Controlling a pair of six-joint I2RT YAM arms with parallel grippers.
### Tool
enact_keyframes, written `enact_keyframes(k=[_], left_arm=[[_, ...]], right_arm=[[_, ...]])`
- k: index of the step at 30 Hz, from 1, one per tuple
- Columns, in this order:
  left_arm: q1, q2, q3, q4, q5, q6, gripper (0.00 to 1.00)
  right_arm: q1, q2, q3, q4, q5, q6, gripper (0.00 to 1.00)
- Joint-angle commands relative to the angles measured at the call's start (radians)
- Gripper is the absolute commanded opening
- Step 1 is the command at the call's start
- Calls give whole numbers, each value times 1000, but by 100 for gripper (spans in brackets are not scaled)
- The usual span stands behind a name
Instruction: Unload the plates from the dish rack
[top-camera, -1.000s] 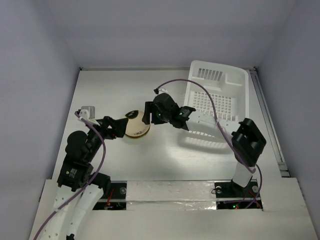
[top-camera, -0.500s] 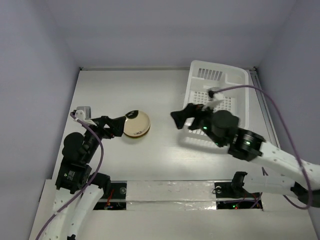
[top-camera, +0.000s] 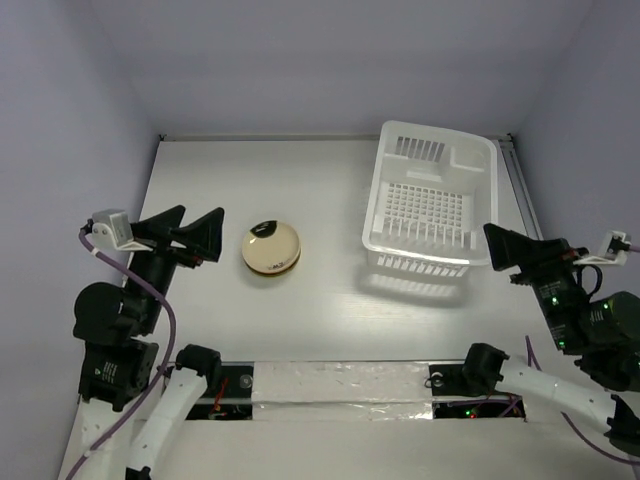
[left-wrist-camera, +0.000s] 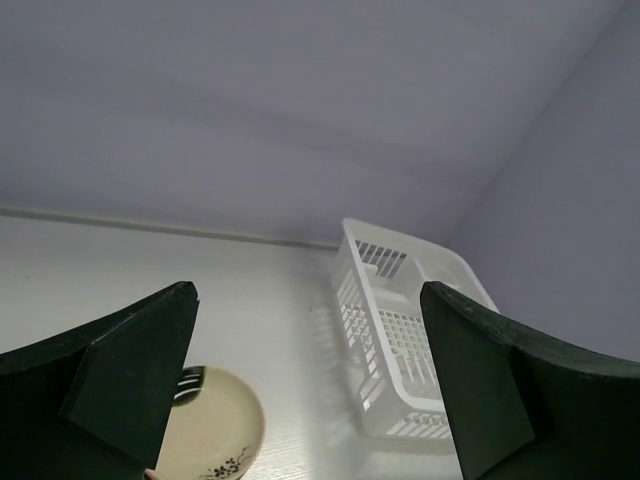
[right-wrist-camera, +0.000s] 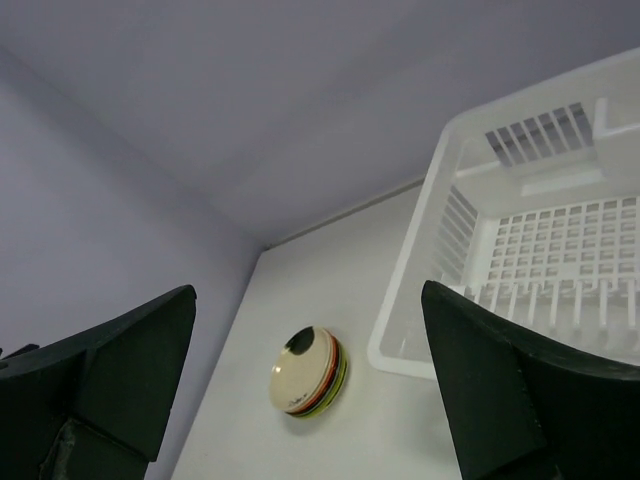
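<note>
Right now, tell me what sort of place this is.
Probably a robot test cell, not a kitchen: a bare white table boxed in by blank grey walls, with a dish rack and a stack of plates.

White bench (top-camera: 320, 310) boxed in by pale lavender walls (top-camera: 300, 60).
Matte and faintly streaked on top, closed in on the left, far and right sides by plain, unmarked walls meeting in soft corners; along the near edge, a crinkled strip of silver tape (top-camera: 340, 387) running left to right; down the right edge, a narrow metal rail (top-camera: 524, 190) running near to far, just beside the right wall.
</note>
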Motion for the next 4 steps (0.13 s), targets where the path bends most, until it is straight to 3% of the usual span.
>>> enact_keyframes(k=[1, 4], left_arm=[[6, 30, 12, 26, -3, 19, 93], [6, 32, -17, 30, 3, 16, 94]], right_arm=[[3, -115, -68, 55, 44, -42, 100], [3, -120, -79, 46, 47, -53, 100]])
